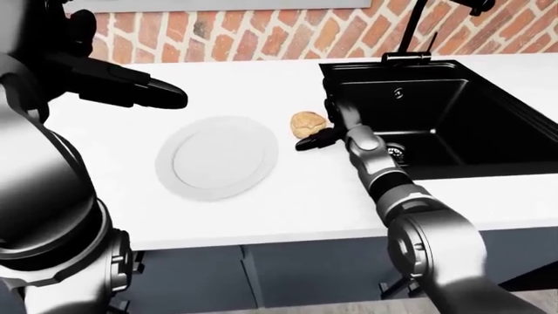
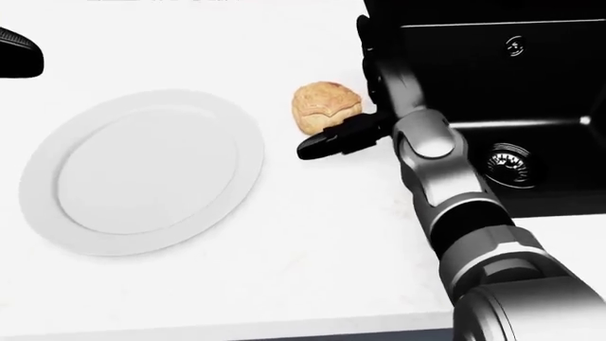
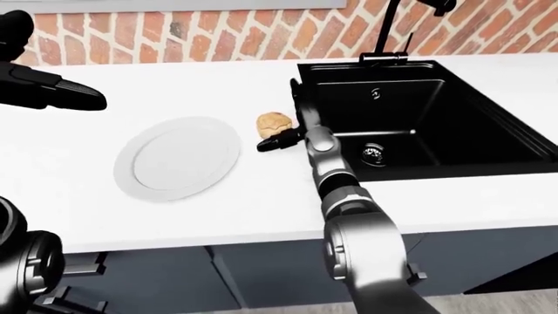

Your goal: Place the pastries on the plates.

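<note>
The small golden-brown pastry [image 2: 325, 106] lay on the white counter [image 2: 284, 241], just right of the round white plate [image 2: 142, 170]; the right hand [image 2: 364, 106] stood open against it, seemingly touching; the left hand [image 1: 131, 88] hovered, fingers extended.

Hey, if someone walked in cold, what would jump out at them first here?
Probably the right hand, its open black fingers flanking the tan pastry beside the black sink at the head view's right. Left of the pastry lies an empty white plate on the white counter.
</note>
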